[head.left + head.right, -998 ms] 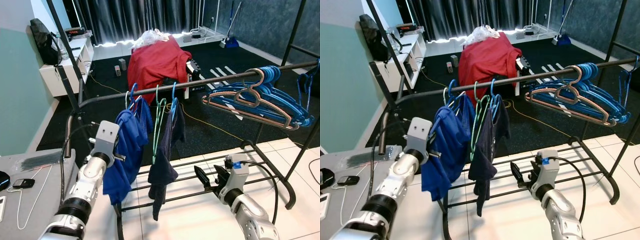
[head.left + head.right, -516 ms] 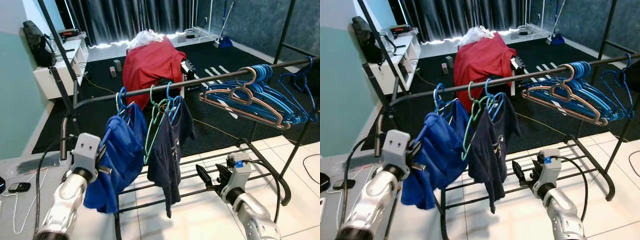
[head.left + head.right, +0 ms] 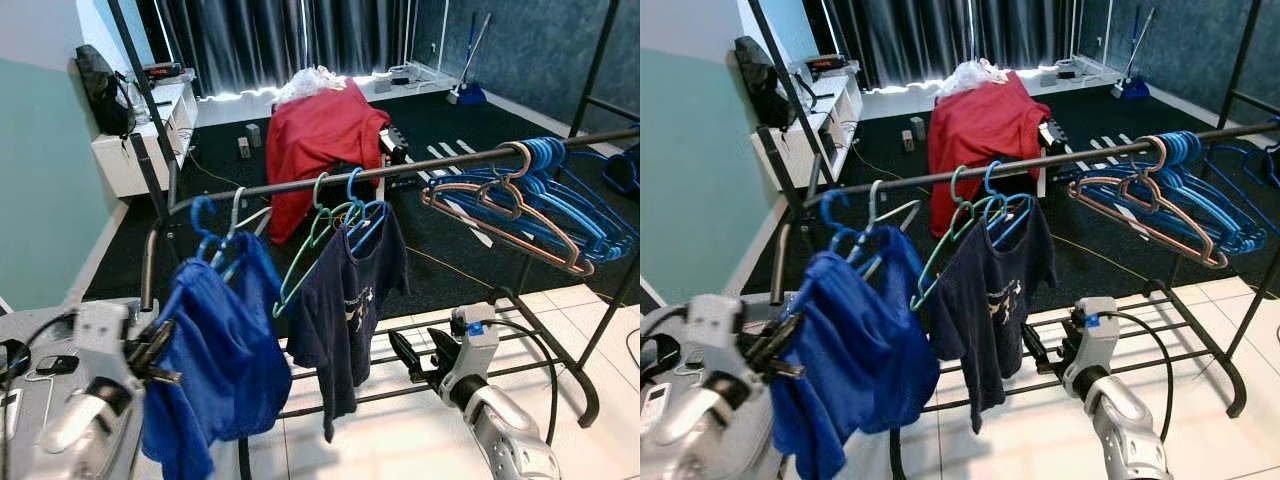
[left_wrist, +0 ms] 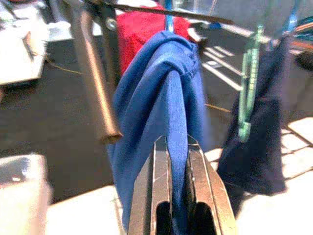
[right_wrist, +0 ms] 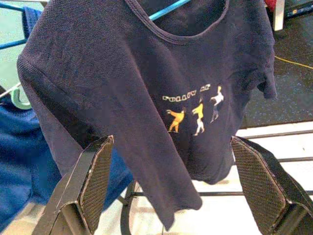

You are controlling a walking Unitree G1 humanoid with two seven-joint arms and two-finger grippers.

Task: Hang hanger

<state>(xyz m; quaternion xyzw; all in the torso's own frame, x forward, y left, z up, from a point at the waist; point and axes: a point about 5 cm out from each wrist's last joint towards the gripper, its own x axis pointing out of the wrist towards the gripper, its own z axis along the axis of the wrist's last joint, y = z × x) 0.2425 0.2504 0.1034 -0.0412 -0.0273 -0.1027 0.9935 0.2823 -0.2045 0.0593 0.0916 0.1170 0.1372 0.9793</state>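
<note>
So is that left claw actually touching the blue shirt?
Touching. In the left wrist view, the left gripper has its two fingers closed on a fold of the blue shirt, cloth pinched between them.

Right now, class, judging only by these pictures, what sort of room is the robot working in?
Probably a room in a home used for drying laundry: a black metal clothes rail carries a navy printed T-shirt and a bunch of bare blue plastic hangers, and dark floor-length curtains close off the far wall.
</note>
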